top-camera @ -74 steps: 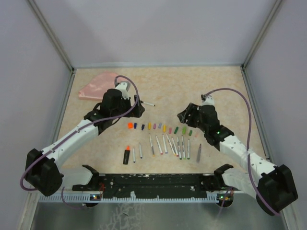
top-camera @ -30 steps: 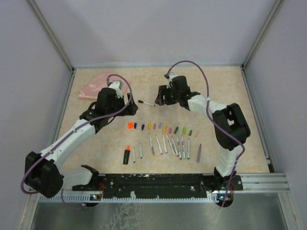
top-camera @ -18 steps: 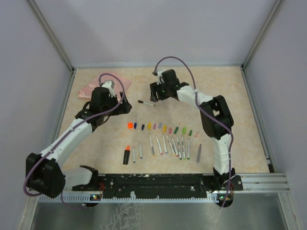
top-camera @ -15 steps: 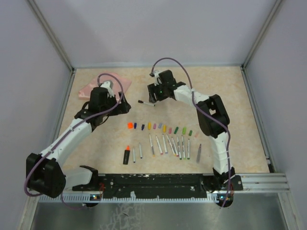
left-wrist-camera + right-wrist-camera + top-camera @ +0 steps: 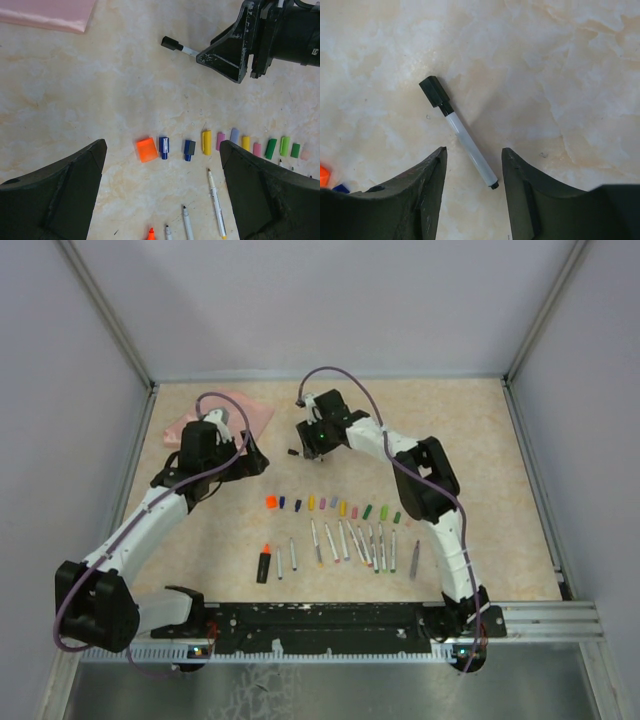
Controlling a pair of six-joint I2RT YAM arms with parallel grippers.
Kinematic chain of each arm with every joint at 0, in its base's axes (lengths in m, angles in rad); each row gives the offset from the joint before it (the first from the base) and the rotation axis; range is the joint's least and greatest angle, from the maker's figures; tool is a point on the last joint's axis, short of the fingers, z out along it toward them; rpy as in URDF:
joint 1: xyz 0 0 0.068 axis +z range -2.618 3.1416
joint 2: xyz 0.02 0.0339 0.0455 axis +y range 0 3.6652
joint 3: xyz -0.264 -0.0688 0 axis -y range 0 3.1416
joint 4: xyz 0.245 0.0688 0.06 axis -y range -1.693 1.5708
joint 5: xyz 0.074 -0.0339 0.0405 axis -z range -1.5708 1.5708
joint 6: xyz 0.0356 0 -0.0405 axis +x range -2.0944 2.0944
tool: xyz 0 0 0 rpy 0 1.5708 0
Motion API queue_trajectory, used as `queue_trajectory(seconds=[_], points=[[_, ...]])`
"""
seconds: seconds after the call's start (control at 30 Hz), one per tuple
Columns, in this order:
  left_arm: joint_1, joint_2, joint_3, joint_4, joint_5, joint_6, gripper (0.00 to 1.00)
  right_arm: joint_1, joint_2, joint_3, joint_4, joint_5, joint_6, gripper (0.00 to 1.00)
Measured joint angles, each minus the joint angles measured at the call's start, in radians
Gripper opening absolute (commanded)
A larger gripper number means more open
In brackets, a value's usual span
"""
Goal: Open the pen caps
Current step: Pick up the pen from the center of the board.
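Evidently the last left capped, the black-capped pen is straddled by the spread right tool; a firm pinch is required next.

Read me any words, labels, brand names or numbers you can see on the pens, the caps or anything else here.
No text can be read in any view.
The blue cap carries a pale mark, too small to read.
The black cap and the white barrel of its pen show no print.
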State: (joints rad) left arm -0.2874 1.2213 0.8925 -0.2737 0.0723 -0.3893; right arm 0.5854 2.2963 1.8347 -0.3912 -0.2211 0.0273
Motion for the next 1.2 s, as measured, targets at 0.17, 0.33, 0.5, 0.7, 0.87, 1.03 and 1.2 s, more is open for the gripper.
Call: queue_trajectory(seconds=[0.17,0.33,0.5,0.7,0.87,1.03,1.2], points=[[0.006,0.0,0.0,-0.005,0.01,0.0,0.99,0.011,0.021,0.016,-0.009,0.018,-0.017,0.39],[0.012,0.0,-0.002,-0.006,0.02,0.0,0.99,0.027,0.028,0.021,-0.015,0.041,-0.039,0.33],[0.015,0.0,-0.003,-0.006,0.027,0.0,0.99,0.048,0.028,0.021,-0.02,0.083,-0.071,0.27],[0.015,-0.012,-0.01,-0.01,0.037,0.0,0.99,0.079,0.028,0.019,-0.02,0.169,-0.121,0.23],[0.015,-0.033,-0.011,-0.011,0.047,0.0,0.99,0.105,0.027,0.016,-0.016,0.221,-0.148,0.24],[0.015,-0.059,-0.027,-0.012,0.053,-0.004,0.99,0.113,0.025,0.011,-0.014,0.227,-0.151,0.08],[0.015,-0.095,-0.042,-0.017,0.062,-0.017,0.99,0.114,0.018,0.001,-0.011,0.225,-0.148,0.0]])
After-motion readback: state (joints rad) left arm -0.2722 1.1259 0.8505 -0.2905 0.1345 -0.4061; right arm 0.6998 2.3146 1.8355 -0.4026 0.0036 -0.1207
